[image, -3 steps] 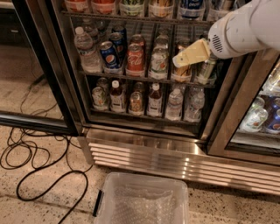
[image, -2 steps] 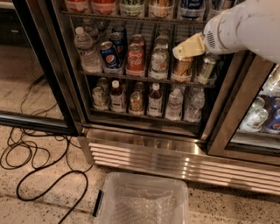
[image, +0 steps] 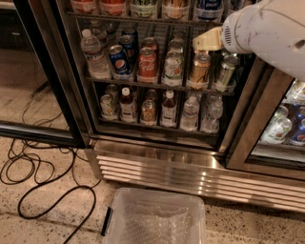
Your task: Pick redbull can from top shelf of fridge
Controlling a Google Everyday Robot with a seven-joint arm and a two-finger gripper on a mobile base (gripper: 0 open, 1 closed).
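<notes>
Fridge (image: pixel 157 167), three wire racks in view, with top shelf (image: pixel 143 20) running just above gripper (image: pixel 196 42). White arm (image: pixel 267 33) extended in from right, roughly level, gripper pointing left at middle-rack height; whether open or closed cannot be told. Redbull can (image: pixel 208 7) upright on top shelf, almost straight above gripper, long axis vertical, upper part cut off.

A single high camera looks down at the nearby fridge (image: pixel 157 167), pincer (image: pixel 206 40) upper right.
</notes>
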